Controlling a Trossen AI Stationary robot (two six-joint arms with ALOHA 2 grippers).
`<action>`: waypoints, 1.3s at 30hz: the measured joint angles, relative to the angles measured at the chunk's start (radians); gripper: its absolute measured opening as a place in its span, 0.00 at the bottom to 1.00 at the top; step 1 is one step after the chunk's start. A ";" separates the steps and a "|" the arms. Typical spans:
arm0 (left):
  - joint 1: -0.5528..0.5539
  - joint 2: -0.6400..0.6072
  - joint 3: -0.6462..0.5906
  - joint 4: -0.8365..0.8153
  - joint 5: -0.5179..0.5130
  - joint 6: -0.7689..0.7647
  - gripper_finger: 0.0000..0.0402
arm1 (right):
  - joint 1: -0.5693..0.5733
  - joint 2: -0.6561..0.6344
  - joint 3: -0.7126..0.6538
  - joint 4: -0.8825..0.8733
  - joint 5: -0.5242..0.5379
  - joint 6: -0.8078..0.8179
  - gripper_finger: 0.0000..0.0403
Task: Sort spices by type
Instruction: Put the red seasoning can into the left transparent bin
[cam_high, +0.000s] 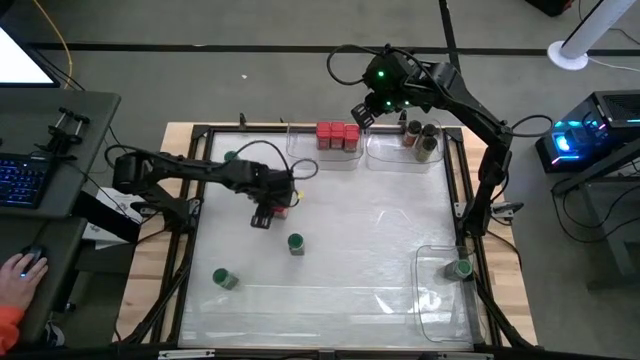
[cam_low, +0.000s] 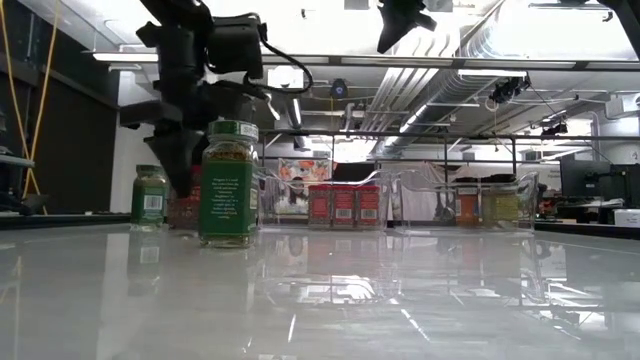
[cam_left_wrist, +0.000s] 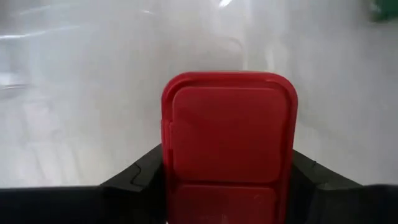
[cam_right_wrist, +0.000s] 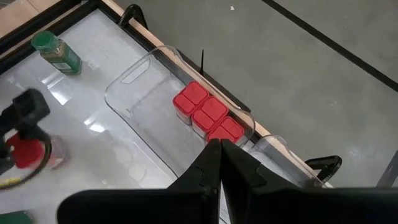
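My left gripper is over the left part of the table, shut on a red-capped spice jar; its squarish cap fills the left wrist view. Three more red-capped jars stand in a clear far bin, and dark-capped jars stand in the bin beside it. Green-capped jars stand on the table, and one stands in the near right bin. My right gripper hangs shut and empty above the far bins. My left gripper pinches the red-capped jar between its two fingers, one on either side just below the cap. The fingers come from above, pointing down. The jar is upright. Whether its base stands on the table, I cannot tell.
Two clear bins sit along the far edge, and a third is at the near right corner. A black frame runs around the table. A person's hand rests on a mouse at the desk to the left.
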 joint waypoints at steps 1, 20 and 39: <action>0.012 -0.005 0.020 -0.002 -0.020 0.000 0.45 | 0.000 0.000 0.000 0.000 0.000 0.000 0.00; 0.480 0.172 0.553 0.159 -0.049 -0.567 0.45 | 0.000 0.000 0.000 -0.031 0.000 0.038 0.00; 0.493 0.310 0.548 0.125 -0.103 -0.857 0.45 | 0.020 0.000 0.000 -0.035 0.004 0.059 0.00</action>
